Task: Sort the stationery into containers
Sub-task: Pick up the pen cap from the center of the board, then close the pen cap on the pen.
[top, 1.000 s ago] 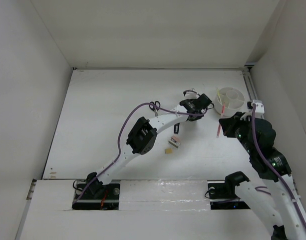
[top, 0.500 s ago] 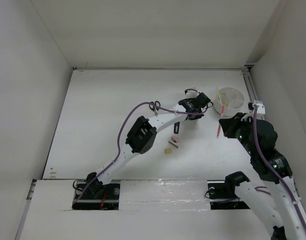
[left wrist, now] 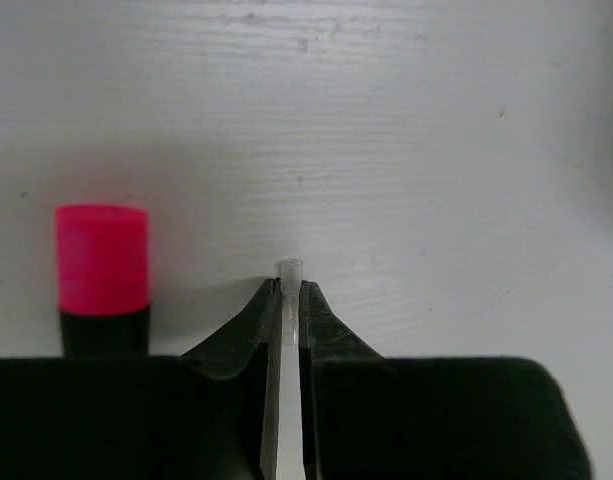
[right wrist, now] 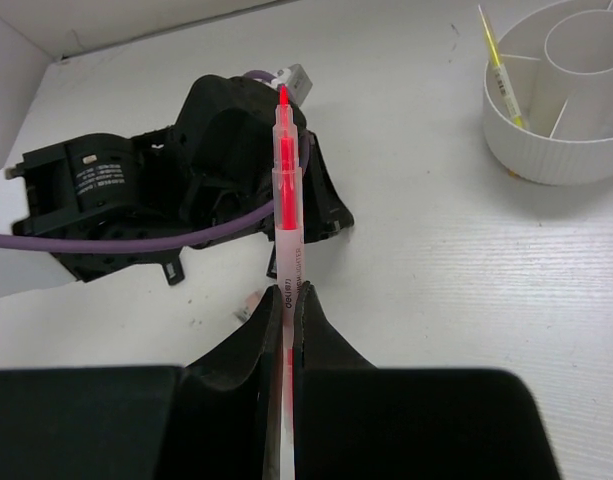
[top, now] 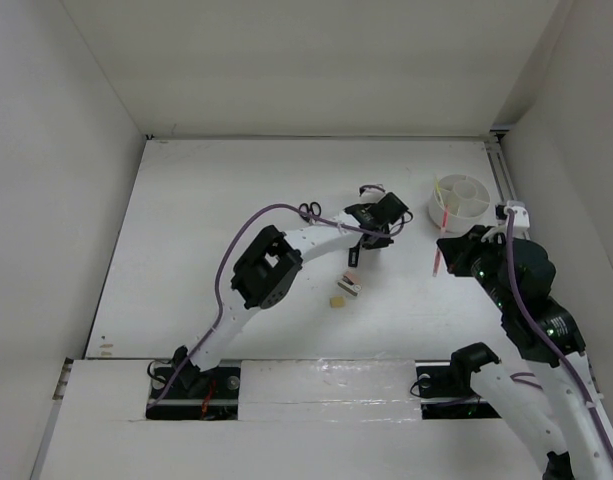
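My left gripper (top: 374, 232) (left wrist: 289, 285) points down at the table and is shut on a thin pale translucent stick (left wrist: 289, 270). A pink-and-black highlighter (left wrist: 103, 262) (top: 353, 256) lies just to its left. My right gripper (top: 448, 250) (right wrist: 290, 290) is shut on a pink-cored translucent pen (right wrist: 286, 200) and holds it above the table, short of the round white organizer (top: 464, 212) (right wrist: 546, 160). A yellow pencil (right wrist: 501, 75) leans in one outer compartment. Black-handled scissors (top: 309, 210), the grey-pink block (top: 350, 285) and the tan eraser (top: 338, 298) lie on the table.
The left arm's wrist and purple cable (right wrist: 136, 240) lie just beyond the held pen's tip in the right wrist view. White walls close in the table at the back and both sides; the organizer stands near the right wall.
The left gripper has drawn back leftward, away from the organizer, and its elbow has swung left. The right arm and its pen have not moved.
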Robot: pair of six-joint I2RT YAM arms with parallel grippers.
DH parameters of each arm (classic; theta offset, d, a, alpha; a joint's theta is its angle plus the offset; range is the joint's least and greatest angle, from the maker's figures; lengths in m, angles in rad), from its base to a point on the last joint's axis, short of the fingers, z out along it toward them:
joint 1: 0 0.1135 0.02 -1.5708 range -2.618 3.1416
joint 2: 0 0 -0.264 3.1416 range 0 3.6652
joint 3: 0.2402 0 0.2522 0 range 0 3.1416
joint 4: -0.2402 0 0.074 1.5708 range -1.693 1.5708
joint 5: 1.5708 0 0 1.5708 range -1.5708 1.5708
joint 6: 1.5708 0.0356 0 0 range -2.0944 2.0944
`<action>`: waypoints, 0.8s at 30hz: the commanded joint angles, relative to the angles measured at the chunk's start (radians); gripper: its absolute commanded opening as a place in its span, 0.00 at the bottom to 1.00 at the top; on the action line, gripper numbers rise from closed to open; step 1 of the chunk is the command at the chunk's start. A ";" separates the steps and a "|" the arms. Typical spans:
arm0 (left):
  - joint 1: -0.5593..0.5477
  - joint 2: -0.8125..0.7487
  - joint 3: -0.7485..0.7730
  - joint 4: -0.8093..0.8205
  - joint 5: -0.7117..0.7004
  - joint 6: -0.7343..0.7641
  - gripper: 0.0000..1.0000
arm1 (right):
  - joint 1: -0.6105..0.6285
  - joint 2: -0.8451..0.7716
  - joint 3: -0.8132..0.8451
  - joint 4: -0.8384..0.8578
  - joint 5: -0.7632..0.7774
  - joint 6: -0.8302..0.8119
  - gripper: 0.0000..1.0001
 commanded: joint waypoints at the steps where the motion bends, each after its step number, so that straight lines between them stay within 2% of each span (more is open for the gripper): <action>1: 0.002 -0.151 -0.076 -0.019 -0.004 0.085 0.00 | 0.003 0.011 0.004 0.053 -0.027 -0.009 0.00; 7: 0.002 -0.345 -0.217 0.093 -0.004 0.129 0.00 | 0.003 0.061 -0.006 0.053 -0.045 -0.009 0.00; 11: 0.020 -0.510 -0.363 0.200 0.025 0.174 0.00 | 0.003 0.090 -0.042 0.082 -0.162 -0.009 0.00; 15: 0.069 -0.734 -0.539 0.326 0.077 0.218 0.00 | 0.003 0.090 -0.140 0.244 -0.355 0.036 0.00; 16: 0.080 -0.777 -0.587 0.411 0.077 0.235 0.00 | 0.003 0.090 -0.162 0.281 -0.433 0.051 0.00; 18: 0.100 -0.905 -0.728 0.507 0.088 0.284 0.00 | 0.029 0.090 -0.212 0.347 -0.491 0.106 0.00; 22: 0.126 -1.070 -0.876 0.665 0.102 0.321 0.00 | 0.115 0.147 -0.248 0.515 -0.521 0.192 0.00; 24: 0.151 -1.116 -0.906 0.716 0.132 0.330 0.00 | 0.193 0.176 -0.259 0.554 -0.480 0.206 0.00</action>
